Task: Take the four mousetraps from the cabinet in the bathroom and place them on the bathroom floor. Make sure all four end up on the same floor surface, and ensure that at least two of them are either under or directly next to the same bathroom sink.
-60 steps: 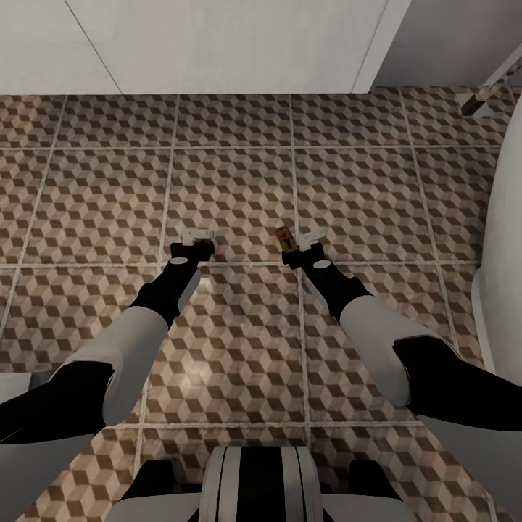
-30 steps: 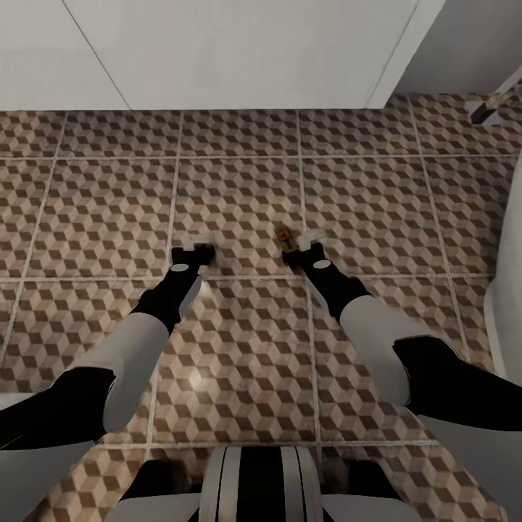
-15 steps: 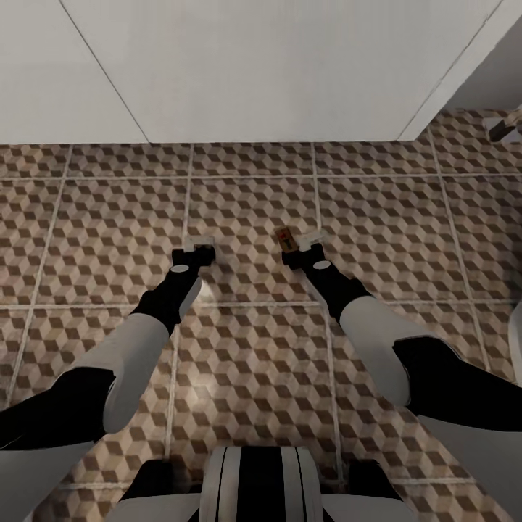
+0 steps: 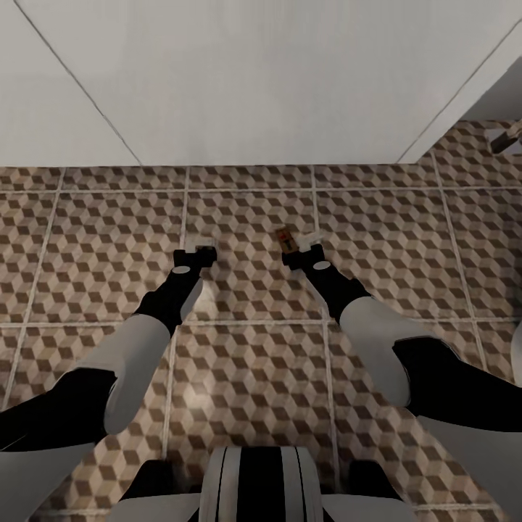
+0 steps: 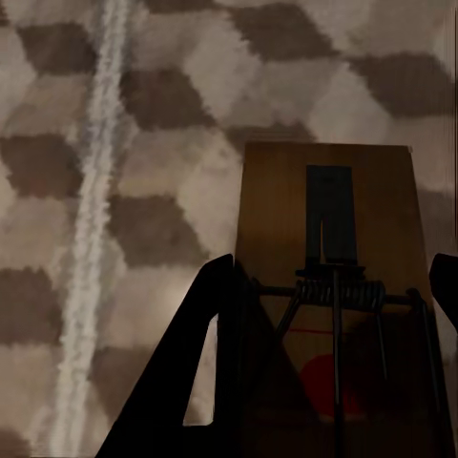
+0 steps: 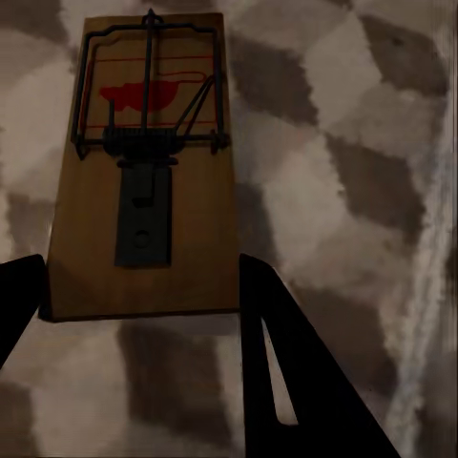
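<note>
Both arms reach forward and down over the cube-patterned bathroom floor. My right gripper is shut on a brown mousetrap, held above the tiles. The right wrist view shows that mousetrap with its wire and red mark, its near end between the two dark fingers of the right gripper. My left gripper hangs level with it to the left. In the left wrist view a second mousetrap sits between the fingers of the left gripper, over the tiles.
A boxy white unit with thin seams spans the far side, meeting the floor just ahead of the grippers. A chrome fitting shows at the far right. A white curved edge borders the floor on the right.
The whole view has shifted: the white unit now takes up more of the top and the tiles have slid towards me. Both arms keep the same pose, each still holding a trap.
</note>
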Robot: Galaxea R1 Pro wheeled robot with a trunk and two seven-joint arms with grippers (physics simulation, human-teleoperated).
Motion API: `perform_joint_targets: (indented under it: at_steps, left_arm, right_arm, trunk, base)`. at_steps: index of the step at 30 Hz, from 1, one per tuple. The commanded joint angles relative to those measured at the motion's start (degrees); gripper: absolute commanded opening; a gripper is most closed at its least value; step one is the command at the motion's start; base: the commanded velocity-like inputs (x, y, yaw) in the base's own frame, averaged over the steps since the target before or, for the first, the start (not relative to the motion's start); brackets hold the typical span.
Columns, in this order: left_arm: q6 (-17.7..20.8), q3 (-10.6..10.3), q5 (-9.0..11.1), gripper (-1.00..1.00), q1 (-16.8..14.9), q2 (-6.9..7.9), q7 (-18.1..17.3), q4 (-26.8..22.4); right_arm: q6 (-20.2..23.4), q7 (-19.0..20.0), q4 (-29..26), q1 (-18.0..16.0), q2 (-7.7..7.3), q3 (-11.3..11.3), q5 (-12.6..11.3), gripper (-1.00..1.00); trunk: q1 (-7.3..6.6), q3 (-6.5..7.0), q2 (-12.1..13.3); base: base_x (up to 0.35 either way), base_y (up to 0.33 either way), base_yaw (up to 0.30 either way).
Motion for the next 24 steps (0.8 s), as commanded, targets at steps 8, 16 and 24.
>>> perform_joint_targets:
  at_steps: [8,16,24]
  left_arm:
    - [0.36,-0.25,-0.48,-1.0,0.45,0.0,0.47,-0.1]
    - [-4.89,-0.25,-0.5,-1.0,0.78,0.0,0.47,-0.15]
    - [-6.63,-0.22,-0.48,-1.0,0.94,0.03,0.43,-0.11]
  right_arm:
    - [-2.66,-0.21,0.04,0.06,0.0,0.33,0.08,-1.0]
    - [-5.79,-0.16,2.36,0.11,0.0,0.33,0.08,-1.0]
    - [-8.27,-0.14,2.75,0.1,0.0,0.36,0.06,-1.0]
  trunk:
    - [0.01,-0.03,-0.01]
    - [0.01,-0.03,-0.01]
    - [0.01,-0.03,-0.01]
  base:
    - [0.054,-0.017,0.0]
    - [0.003,-0.001,0.0]
    - [0.0,0.0,0.0]
